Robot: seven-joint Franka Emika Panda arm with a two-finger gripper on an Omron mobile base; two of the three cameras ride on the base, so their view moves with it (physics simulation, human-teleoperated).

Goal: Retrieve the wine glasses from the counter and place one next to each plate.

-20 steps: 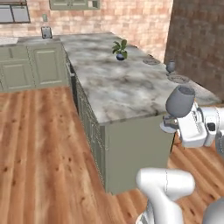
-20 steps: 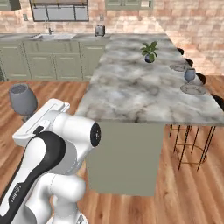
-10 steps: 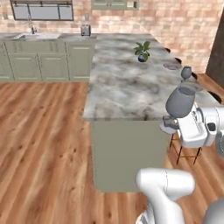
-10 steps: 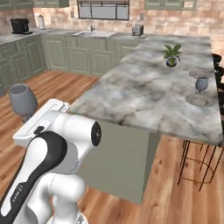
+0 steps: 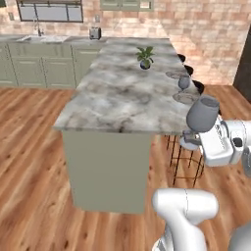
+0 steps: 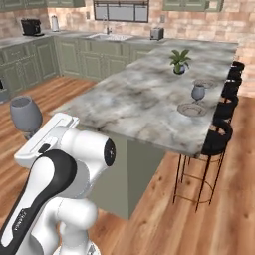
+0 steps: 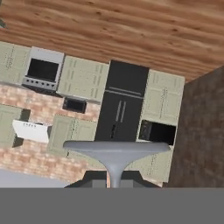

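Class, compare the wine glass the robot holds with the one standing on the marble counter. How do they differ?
The held wine glass is larger and darker; the counter wine glass is smaller and paler. The held one is off the counter in the gripper; the other stands between two plates. Both are upright grey stemmed goblets.

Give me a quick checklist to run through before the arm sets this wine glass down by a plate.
1. Larger wine glass gripped by the tool at its stem: ok.
2. Held glass upright: ok.
3. Near plate has bare counter beside it: ok.
4. Smaller wine glass already standing between the two plates: ok.
5. Far plate visible: ok.
6. Tool over the counter: not ok, it is off the edge.
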